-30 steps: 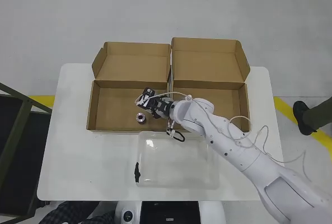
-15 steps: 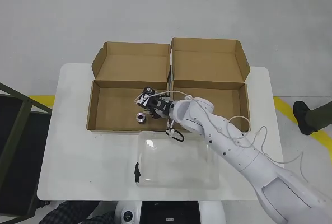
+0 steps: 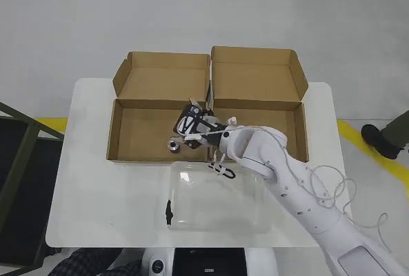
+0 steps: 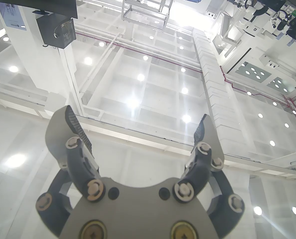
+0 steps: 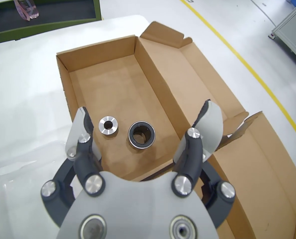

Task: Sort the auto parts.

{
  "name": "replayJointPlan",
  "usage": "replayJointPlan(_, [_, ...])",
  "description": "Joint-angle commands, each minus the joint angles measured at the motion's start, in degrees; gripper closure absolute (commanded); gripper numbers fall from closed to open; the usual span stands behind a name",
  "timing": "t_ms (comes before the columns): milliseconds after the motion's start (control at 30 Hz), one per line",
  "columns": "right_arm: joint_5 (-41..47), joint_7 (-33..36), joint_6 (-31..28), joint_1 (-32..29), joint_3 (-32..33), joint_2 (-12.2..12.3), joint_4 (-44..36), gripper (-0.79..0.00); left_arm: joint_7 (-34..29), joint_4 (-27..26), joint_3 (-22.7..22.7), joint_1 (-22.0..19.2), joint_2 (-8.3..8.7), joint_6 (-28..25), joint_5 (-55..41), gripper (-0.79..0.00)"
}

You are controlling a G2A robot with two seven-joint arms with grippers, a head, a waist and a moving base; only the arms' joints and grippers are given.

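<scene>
Nearest the robot, a clear tray (image 3: 204, 200) stands empty. The right arm stretches across the tray's far edge. The right gripper (image 5: 146, 109) hangs over the left cardboard box (image 5: 105, 75), jaws wide and empty. Below it on the box floor sit a silver ring (image 5: 108, 125) and a black-rimmed bearing (image 5: 141, 134), slightly apart. The left gripper (image 4: 136, 115) points at the ceiling, jaws wide.

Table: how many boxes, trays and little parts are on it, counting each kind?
cardboard boxes: 2
clear tray: 1
metal rings: 2
Total: 5
</scene>
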Motion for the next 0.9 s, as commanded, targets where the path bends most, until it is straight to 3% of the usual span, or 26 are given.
replayJointPlan(0, [-0.53, -0.24, -0.71, -3.00, 2.09, 0.68, -3.83, -0.785, 0.00, 0.00, 0.00, 0.00, 0.00, 0.00, 0.00, -0.785])
replayJointPlan(200, [-3.77, -3.18, -3.50, -11.78, 8.90, 2.74, -11.93, -0.785, 0.00, 0.00, 0.00, 0.00, 0.00, 0.00, 0.00, -0.785])
replayJointPlan(433, [-4.37, -12.56, -6.41, -22.91, 19.46, 4.85, -16.78, -0.785, 0.00, 0.00, 0.00, 0.00, 0.00, 0.00, 0.00, -0.785])
replayJointPlan(667, [-5.12, -22.51, -7.66, -33.65, 31.19, 6.46, -17.80, -0.785, 0.00, 0.00, 0.00, 0.00, 0.00, 0.00, 0.00, -0.785])
replayJointPlan(867, [-4.94, -28.10, -7.87, -39.31, 37.98, 7.18, -15.77, -0.785, 0.00, 0.00, 0.00, 0.00, 0.00, 0.00, 0.00, -0.785])
